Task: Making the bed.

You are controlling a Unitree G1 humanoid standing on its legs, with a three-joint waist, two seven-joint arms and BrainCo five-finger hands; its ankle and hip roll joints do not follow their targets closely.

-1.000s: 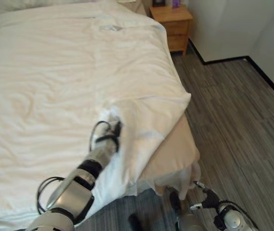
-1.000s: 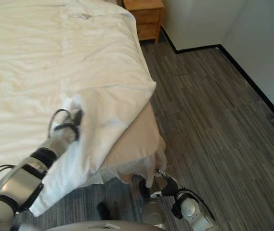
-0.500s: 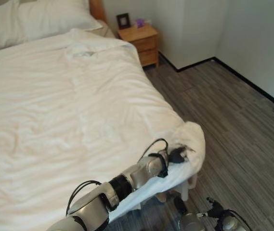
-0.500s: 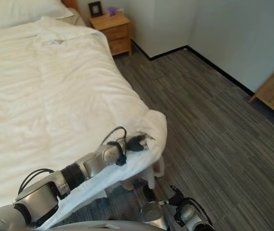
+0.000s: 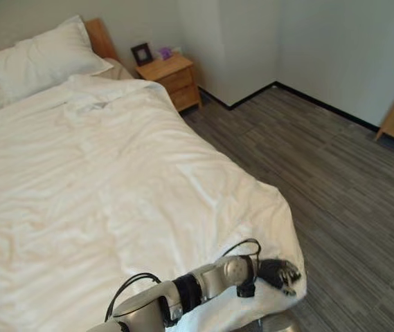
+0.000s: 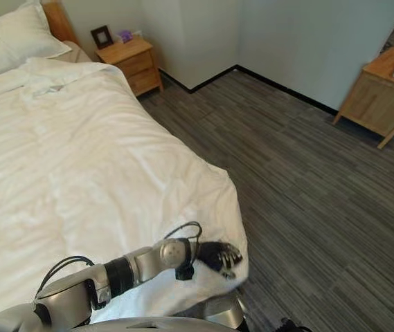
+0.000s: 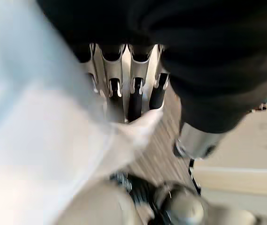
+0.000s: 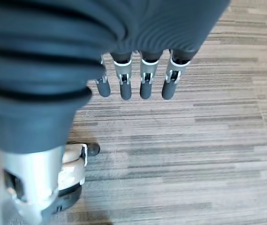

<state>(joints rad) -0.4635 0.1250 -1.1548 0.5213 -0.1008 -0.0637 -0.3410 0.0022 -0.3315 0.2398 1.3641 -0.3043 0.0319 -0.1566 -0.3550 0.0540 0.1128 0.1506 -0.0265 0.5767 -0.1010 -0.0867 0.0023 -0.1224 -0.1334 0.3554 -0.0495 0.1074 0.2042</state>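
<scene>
A white duvet [image 5: 113,194] lies spread over the bed, reaching up to two white pillows [image 5: 37,59] at the wooden headboard [image 5: 100,41]. My left hand [image 5: 280,273] sits on the duvet's near right corner at the foot of the bed. Its fingers [image 7: 134,96] curl into the white cloth [image 7: 53,150], which hangs over the bed's edge. My right hand [image 8: 133,79] hangs at my side above the grey wood floor [image 8: 194,140], its fingers straight and holding nothing.
A wooden nightstand [image 5: 172,72] with a small picture frame [image 5: 142,53] stands right of the headboard. A second wooden cabinet [image 6: 380,97] is against the far right wall. Grey plank floor [image 5: 335,180] runs along the bed's right side.
My left hand has dragged the folded-back duvet corner toward the foot of the bed, covering the beige mattress corner. The head camera has tilted up, bringing the pillows and walls into view.
</scene>
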